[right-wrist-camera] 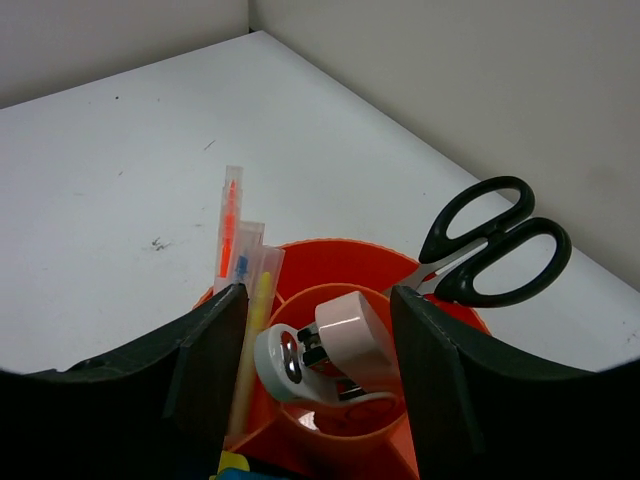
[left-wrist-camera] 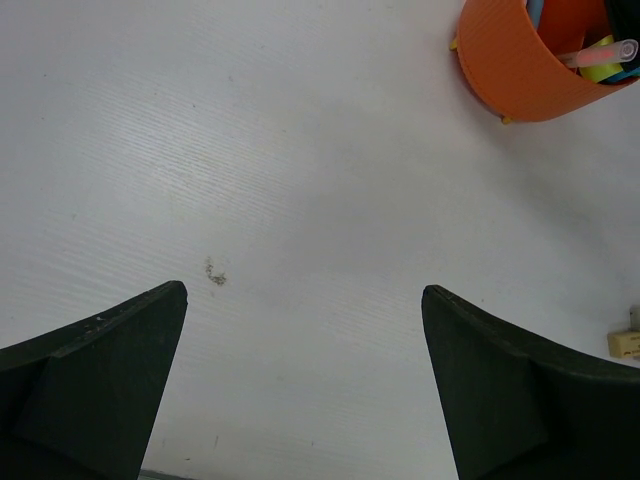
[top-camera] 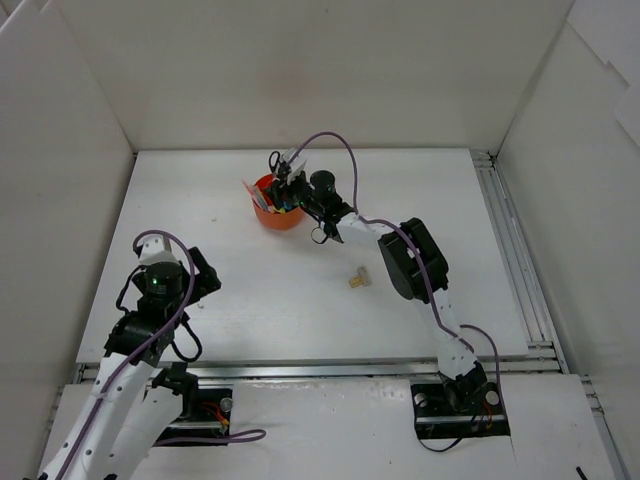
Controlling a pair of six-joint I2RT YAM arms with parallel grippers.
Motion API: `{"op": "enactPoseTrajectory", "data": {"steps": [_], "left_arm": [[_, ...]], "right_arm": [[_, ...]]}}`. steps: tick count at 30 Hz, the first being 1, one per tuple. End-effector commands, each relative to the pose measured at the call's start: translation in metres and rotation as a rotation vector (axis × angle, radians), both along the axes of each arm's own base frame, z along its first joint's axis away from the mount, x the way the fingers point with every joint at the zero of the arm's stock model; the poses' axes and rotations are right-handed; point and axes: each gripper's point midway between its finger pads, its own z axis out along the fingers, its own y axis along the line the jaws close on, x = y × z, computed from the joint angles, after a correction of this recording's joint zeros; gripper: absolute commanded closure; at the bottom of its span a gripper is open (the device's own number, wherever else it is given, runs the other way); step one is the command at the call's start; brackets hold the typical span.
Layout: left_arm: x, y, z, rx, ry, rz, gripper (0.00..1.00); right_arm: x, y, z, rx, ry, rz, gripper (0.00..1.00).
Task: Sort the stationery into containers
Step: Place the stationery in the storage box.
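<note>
The orange organiser (top-camera: 270, 212) stands at the table's back middle; it also shows in the right wrist view (right-wrist-camera: 350, 262) and the left wrist view (left-wrist-camera: 510, 65). Its central cup holds a white and pink stapler (right-wrist-camera: 340, 350). Black-handled scissors (right-wrist-camera: 490, 245) stand in a ring compartment on the right, and thin orange, blue and yellow pens (right-wrist-camera: 240, 262) on the left. My right gripper (right-wrist-camera: 315, 295) is open just above the organiser (top-camera: 288, 190), its fingers on either side of the central cup. A small beige eraser (top-camera: 358, 280) lies on the table. My left gripper (left-wrist-camera: 305, 290) is open and empty over bare table (top-camera: 205, 278).
White walls enclose the table on three sides. A metal rail (top-camera: 510, 250) runs along the right edge. The beige eraser also shows at the right edge of the left wrist view (left-wrist-camera: 625, 343). A small dark smudge (left-wrist-camera: 214, 272) marks the table.
</note>
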Motion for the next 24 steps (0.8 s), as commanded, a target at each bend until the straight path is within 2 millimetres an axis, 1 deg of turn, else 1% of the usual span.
{"op": "enactPoseTrajectory", "data": {"steps": [1, 2, 3, 4, 5, 7, 8, 10, 11, 13, 14, 16, 17, 18, 19, 20, 22, 23, 24], "left_arm": [[0.007, -0.003, 0.025, -0.028, -0.071, 0.0, 0.0], [0.007, -0.004, 0.026, -0.032, -0.077, -0.001, 0.0], [0.007, -0.004, 0.026, -0.032, -0.077, -0.002, 0.0], [0.007, -0.004, 0.026, -0.033, -0.076, -0.003, 0.01], [0.006, -0.005, 0.025, -0.035, -0.076, -0.006, 0.0], [0.006, -0.005, 0.027, -0.036, -0.08, -0.009, 0.0], [0.007, -0.006, 0.028, -0.04, -0.083, -0.015, 0.0], [0.007, -0.007, 0.029, -0.04, -0.089, -0.019, 0.0], [0.007, -0.008, 0.03, -0.043, -0.09, -0.023, 0.01], [0.007, -0.008, 0.032, -0.043, -0.092, -0.028, 0.0], [0.007, -0.01, 0.034, -0.049, -0.097, -0.035, 0.0], [0.008, -0.011, 0.035, -0.052, -0.098, -0.04, 0.0], [0.008, -0.013, 0.036, -0.059, -0.1, -0.046, 0.01], [0.008, -0.013, 0.036, -0.061, -0.098, -0.048, 0.0], [0.009, -0.015, 0.038, -0.066, -0.103, -0.053, 0.01], [0.01, -0.017, 0.038, -0.071, -0.1, -0.062, 0.01], [0.011, -0.019, 0.039, -0.073, -0.103, -0.075, 0.0], [0.013, -0.022, 0.039, -0.078, -0.097, -0.088, 0.01], [0.014, -0.023, 0.039, -0.078, -0.094, -0.095, 0.0]], "right_arm": [[-0.011, -0.003, 0.094, 0.106, -0.158, 0.023, 0.44], [-0.013, -0.005, 0.101, 0.111, -0.164, 0.02, 0.42], [-0.015, -0.006, 0.105, 0.109, -0.173, 0.021, 0.38], [-0.017, -0.007, 0.107, 0.108, -0.179, 0.024, 0.38], [-0.02, -0.009, 0.116, 0.114, -0.188, 0.023, 0.37], [-0.022, -0.013, 0.124, 0.12, -0.193, 0.013, 0.31], [-0.027, -0.017, 0.133, 0.129, -0.197, 0.01, 0.26], [-0.033, -0.02, 0.143, 0.133, -0.208, 0.011, 0.12], [-0.039, -0.025, 0.153, 0.14, -0.215, 0.012, 0.02], [-0.043, -0.032, 0.162, 0.154, -0.213, -0.007, 0.02], [-0.048, -0.037, 0.169, 0.172, -0.2, -0.027, 0.02], [-0.054, -0.048, 0.175, 0.176, -0.196, -0.048, 0.02], [-0.063, -0.057, 0.175, 0.175, -0.18, -0.061, 0.02], [-0.064, -0.066, 0.177, 0.186, -0.16, -0.105, 0.02], [-0.067, -0.073, 0.165, 0.165, -0.113, -0.131, 0.02], [-0.074, -0.088, 0.162, 0.157, -0.077, -0.167, 0.02], [-0.078, -0.109, 0.147, 0.152, 0.043, -0.27, 0.02], [-0.088, -0.124, 0.124, 0.08, 0.146, -0.313, 0.02], [-0.088, -0.14, 0.113, 0.057, 0.212, -0.392, 0.02]]}}
